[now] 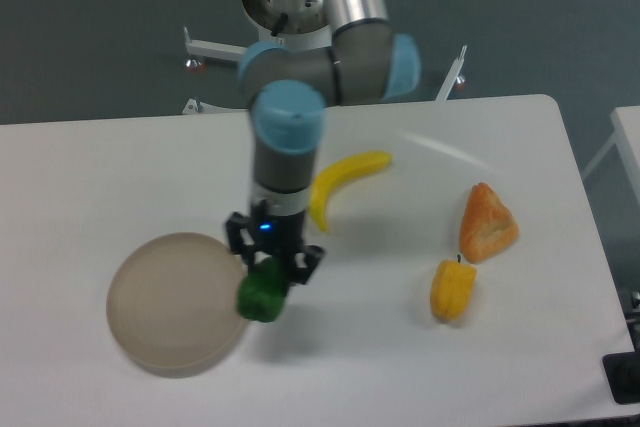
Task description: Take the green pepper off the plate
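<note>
Gripper clamped on the green pepper, held at the plate's right edge.

One green pepper, one plate, one banana, one yellow-orange pepper and one orange wedge-shaped piece sit in view on the white table. The green pepper is small, lumpy, dark green and glossy, its top tucked between the black fingers; it hangs just over the plate's right rim, partly above bare table. The plate is round, beige-grey, low-rimmed.

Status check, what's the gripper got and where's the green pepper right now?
Gripper shut on green pepper. Pepper lifted off plate, at its right edge. Nothing in the way.
</note>
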Controlling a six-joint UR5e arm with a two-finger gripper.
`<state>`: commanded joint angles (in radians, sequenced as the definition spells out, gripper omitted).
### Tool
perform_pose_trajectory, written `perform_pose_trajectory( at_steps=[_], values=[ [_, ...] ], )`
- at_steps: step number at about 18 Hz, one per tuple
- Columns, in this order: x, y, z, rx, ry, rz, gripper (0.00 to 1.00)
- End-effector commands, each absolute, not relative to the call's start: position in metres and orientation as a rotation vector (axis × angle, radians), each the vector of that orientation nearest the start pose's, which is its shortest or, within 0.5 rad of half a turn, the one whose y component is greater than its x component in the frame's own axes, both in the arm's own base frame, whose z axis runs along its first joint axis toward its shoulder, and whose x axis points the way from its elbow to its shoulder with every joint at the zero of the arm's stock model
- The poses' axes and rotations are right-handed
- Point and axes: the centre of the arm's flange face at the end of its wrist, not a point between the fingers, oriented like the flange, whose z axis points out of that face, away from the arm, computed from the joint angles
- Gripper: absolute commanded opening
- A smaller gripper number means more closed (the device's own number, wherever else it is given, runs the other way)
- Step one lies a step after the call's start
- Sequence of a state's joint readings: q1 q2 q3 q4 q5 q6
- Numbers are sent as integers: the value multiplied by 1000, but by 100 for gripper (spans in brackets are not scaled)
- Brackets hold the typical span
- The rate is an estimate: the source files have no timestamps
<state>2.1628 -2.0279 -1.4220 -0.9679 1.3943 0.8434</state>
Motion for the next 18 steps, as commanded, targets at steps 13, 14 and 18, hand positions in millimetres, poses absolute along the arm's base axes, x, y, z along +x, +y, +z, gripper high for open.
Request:
perform_pose_trajectory(
  at_steps=[13,14,18],
  values=[
    [-331,637,356,-2808,465,205,39],
    [-333,636,356,-2808,460,207,39],
    [-335,637,360,-2804,458,213,39]
  ],
)
